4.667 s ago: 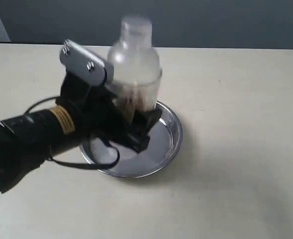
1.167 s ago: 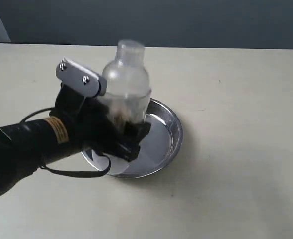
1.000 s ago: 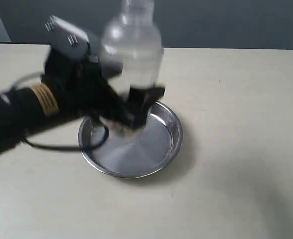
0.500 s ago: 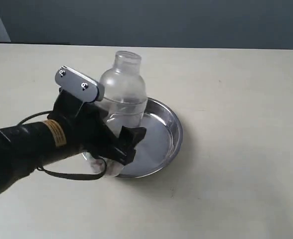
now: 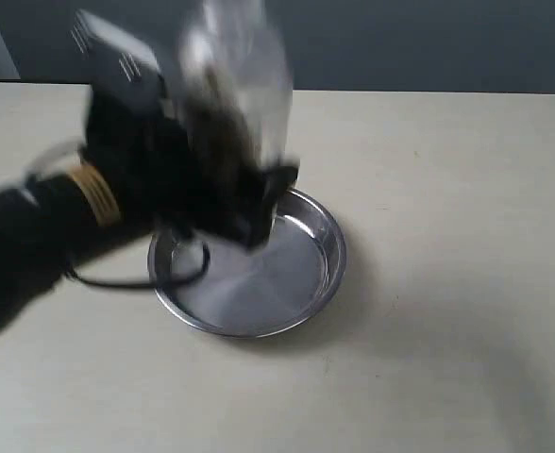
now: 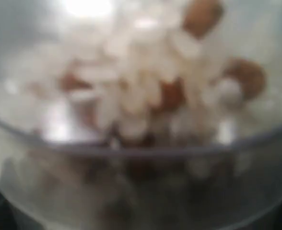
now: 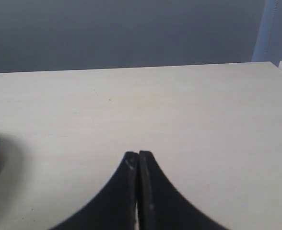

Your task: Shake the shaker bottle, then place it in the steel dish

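Left gripper (image 5: 259, 203) clamps the shaker bottle (image 5: 232, 80), blurred and lifted above the steel dish (image 5: 337, 253). Shaking looks underway, placing not yet done. Right gripper (image 7: 138, 160) closed, empty.

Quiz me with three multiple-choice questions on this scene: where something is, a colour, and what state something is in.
1. Where is the shaker bottle?
A. raised above the steel dish
B. standing in it
C. lying beside it
2. What colour is the table?
A. black
B. green
C. pale cream
3. How is the right gripper?
A. wide open
B. shut, empty
C. shut on a spoon
Answers: 1 A, the left gripper holds it above the dish; 2 C, seen in the right wrist view; 3 B, its jaws meet on nothing.
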Robot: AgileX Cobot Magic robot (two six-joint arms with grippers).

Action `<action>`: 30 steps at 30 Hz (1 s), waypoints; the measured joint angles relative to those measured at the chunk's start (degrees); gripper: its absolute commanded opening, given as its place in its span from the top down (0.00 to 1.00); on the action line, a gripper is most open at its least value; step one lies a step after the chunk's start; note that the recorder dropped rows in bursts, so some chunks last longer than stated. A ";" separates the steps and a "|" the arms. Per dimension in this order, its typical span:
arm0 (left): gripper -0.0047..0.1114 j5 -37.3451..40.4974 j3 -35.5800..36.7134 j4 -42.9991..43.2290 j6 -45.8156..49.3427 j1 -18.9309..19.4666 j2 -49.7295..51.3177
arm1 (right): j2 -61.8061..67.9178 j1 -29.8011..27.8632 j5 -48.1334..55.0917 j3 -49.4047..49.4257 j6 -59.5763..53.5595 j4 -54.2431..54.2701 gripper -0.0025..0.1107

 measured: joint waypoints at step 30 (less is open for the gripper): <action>0.96 -1.70 -9.37 12.55 -2.56 0.38 -15.07 | 0.00 0.00 0.00 0.00 0.00 0.00 0.99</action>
